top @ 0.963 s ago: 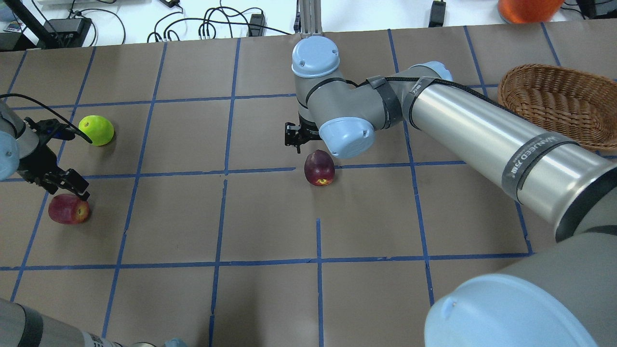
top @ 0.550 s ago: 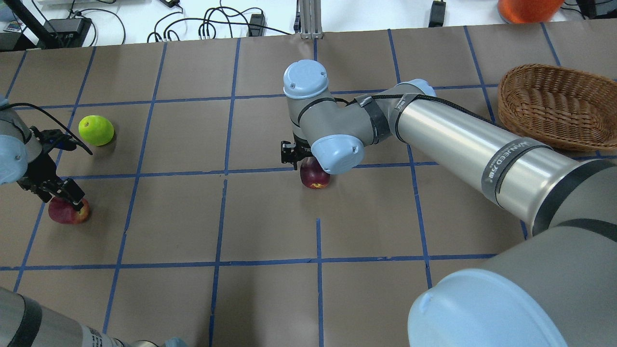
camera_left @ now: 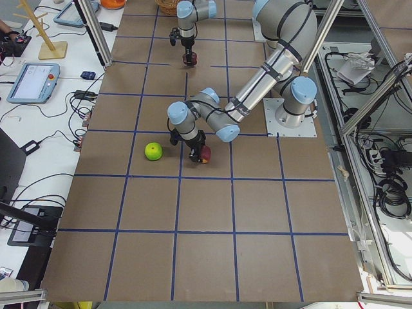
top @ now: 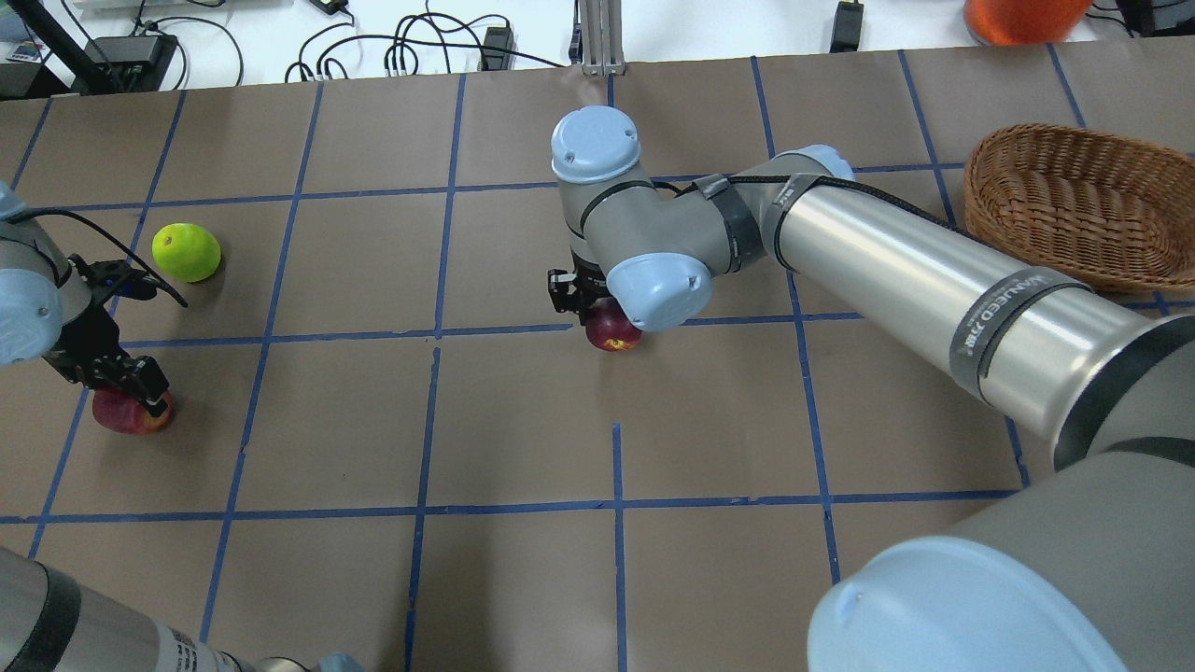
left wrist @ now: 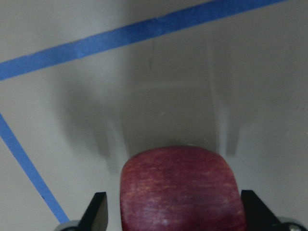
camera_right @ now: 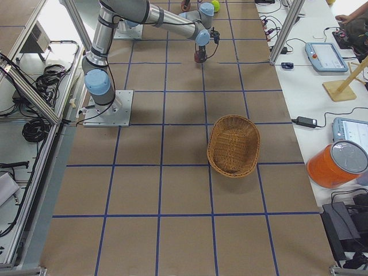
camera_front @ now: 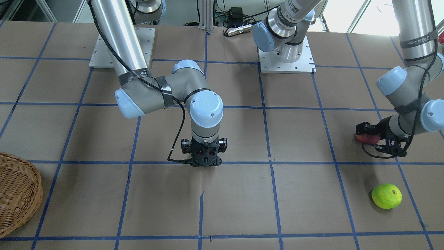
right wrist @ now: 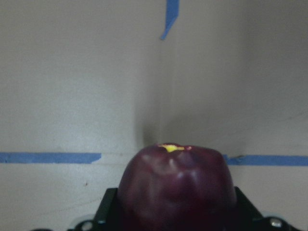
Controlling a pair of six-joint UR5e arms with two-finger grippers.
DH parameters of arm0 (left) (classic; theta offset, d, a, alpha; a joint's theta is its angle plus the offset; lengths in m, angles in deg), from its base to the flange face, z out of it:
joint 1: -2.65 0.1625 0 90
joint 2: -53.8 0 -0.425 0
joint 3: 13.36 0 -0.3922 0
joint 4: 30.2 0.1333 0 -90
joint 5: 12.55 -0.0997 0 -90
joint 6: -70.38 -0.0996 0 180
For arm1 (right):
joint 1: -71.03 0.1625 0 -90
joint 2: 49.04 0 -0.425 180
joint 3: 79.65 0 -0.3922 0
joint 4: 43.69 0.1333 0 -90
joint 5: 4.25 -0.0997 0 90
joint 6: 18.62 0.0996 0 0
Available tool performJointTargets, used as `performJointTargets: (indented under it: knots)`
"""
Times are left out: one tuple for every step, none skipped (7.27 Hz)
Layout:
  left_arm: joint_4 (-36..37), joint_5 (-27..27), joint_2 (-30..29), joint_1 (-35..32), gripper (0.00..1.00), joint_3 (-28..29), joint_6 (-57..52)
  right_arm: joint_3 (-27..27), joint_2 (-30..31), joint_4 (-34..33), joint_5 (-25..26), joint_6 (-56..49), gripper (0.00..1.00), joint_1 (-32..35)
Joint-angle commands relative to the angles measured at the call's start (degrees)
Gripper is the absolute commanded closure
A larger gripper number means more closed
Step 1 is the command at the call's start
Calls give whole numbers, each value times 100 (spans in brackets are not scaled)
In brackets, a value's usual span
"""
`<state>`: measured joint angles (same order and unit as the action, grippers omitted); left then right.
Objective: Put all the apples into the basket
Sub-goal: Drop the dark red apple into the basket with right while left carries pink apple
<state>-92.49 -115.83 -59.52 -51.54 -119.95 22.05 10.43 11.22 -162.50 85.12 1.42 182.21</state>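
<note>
The paper-covered table, marked off with blue tape, is reached across by the right arm towards its middle, while the left arm is kept at the robot's far left edge. The basket is set at the far right corner, well apart from all the fruit, and nothing is seen inside it, so no part of the task is judged done. The right gripper is closed on the dark purple-red apple, which is just coming up off the table; its fingers are seen against both flanks of the fruit in the wrist view. The left gripper is placed astride the red apple, and a strip of table is seen between one finger and the skin, so the jaws are taken as not yet closed. The green apple is left untouched, near the red one. Two more lifts and three carries to the basket are judged to remain.
</note>
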Motion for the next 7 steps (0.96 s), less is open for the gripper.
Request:
performJointTargets:
  knots:
    - [-438, 297, 204, -117, 91, 225, 443, -523, 825, 1483, -183, -1378, 100, -1327]
    - [-1120, 691, 327, -188, 91, 610, 995, -674, 1029, 1710, -140, -2129, 100, -2319]
    - [-1884, 1026, 450, -554, 91, 996, 1705, -736, 1074, 1625, -131, -3076, 100, -3225]
    - [-2231, 1299, 564, -1054, 91, 1122, 2591, -928, 909, 1502, -130, -4538, 100, -3991]
    - [-2251, 1615, 661, -1677, 91, 1106, 3670, -1235, 542, 1510, -139, -5206, 100, -4669]
    - [-2234, 1783, 654, -2353, 91, 1149, 4873, -1569, 147, 1475, -157, -6100, 100, -5102]
    - [-2060, 1959, 549, -3117, 91, 1167, 6147, -1920, -379, 1153, -113, -6639, 100, -5402]
